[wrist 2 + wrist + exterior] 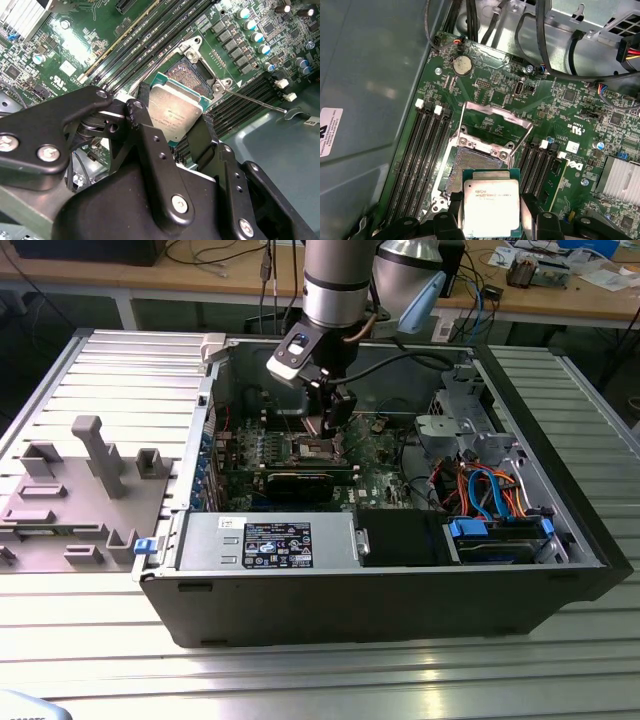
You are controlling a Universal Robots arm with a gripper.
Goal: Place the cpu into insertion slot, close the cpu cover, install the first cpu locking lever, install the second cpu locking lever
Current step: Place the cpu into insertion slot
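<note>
The arm [330,285] reaches straight down into the open computer case [400,605]. The gripper [333,418] fingers [527,212] pinch the cpu [491,207] by opposite edges, just above the insertion slot [475,162] mid-motherboard [560,102]. The cpu cover [497,113] stands flipped open.

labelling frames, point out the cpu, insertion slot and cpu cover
cpu [491,207], first wrist view, metal top
insertion slot [472,161], first wrist view, bare contact field
cpu cover [496,113], first wrist view, frame's metal bar
</note>
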